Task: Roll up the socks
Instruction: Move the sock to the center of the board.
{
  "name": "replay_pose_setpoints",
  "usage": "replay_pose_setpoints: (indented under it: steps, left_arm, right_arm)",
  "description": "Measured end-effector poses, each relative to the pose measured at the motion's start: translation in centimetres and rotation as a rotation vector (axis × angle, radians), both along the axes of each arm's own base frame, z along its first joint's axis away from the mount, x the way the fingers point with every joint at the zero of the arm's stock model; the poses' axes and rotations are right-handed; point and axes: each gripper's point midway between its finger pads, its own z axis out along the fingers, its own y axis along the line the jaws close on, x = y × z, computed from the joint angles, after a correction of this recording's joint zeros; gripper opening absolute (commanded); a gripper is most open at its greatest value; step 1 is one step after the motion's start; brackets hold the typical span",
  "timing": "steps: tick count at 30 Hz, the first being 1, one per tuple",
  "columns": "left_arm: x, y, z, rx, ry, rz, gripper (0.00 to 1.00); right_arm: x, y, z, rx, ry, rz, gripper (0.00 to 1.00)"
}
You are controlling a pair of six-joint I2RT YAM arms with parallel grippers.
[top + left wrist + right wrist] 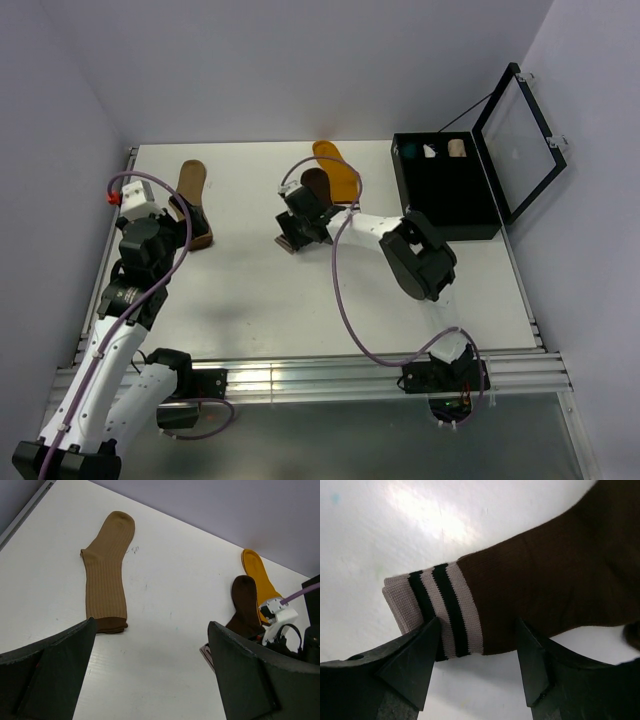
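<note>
Over the near left of the table (165,595): left gripper (151,626) spread wide, holding nothing, with tan sock (106,570) flat just beyond. Mid-table: right gripper (477,622) parted astride the dark brown sock (545,580) at its striped cuff, not clamped. Farther back, just beside the brown one: mustard sock (257,577).

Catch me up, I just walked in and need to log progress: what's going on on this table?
Three socks lie flat on the table, and none is rolled yet. The right gripper sits low at the brown sock's striped cuff, jaws open on either side of it, with nothing clamped. The left gripper hovers open and empty just short of the tan sock. The orange sock lies beside the brown one with no gripper on it.
</note>
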Motion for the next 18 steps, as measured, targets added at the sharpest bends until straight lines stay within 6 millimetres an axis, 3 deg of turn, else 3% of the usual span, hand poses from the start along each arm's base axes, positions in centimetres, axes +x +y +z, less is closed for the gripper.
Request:
replay_pose_setpoints:
  steps: [8, 18]
  left_arm:
    - [-0.1, -0.8, 0.0, 0.001, -0.001, -0.024, 0.99]
    - [-0.5, -1.1, 0.0, 0.001, -0.013, -0.036, 1.00]
  right_arm:
    - [-6.2, -2.4, -0.5, 0.018, 0.053, -0.034, 0.72]
    - [-13.1, -1.1, -0.3, 0.028, 0.076, 0.004, 0.72]
